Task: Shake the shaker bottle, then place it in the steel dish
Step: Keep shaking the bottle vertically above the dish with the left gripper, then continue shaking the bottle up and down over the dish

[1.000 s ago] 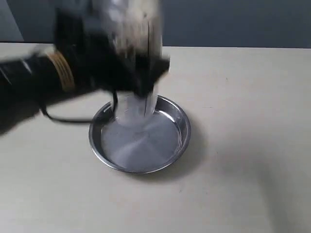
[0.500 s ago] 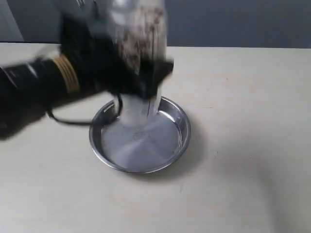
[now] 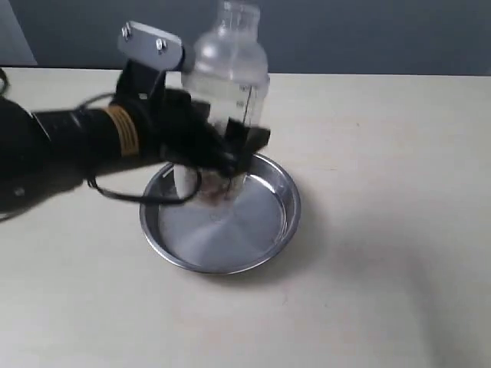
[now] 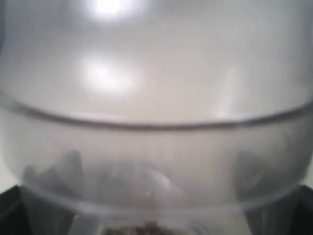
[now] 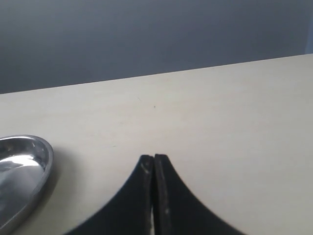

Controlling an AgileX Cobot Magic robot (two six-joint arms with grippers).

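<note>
Left gripper (image 3: 221, 153) clamps shaker bottle (image 3: 228, 65) upright over steel dish (image 3: 285, 222) | arm reaches level from left | right gripper (image 5: 154, 164) pressed together

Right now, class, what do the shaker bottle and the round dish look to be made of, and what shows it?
Shaker bottle: probably plastic, frosted clear; brown bits show through its wall. Steel dish: likely stainless steel, polished; its base reflects light.
</note>
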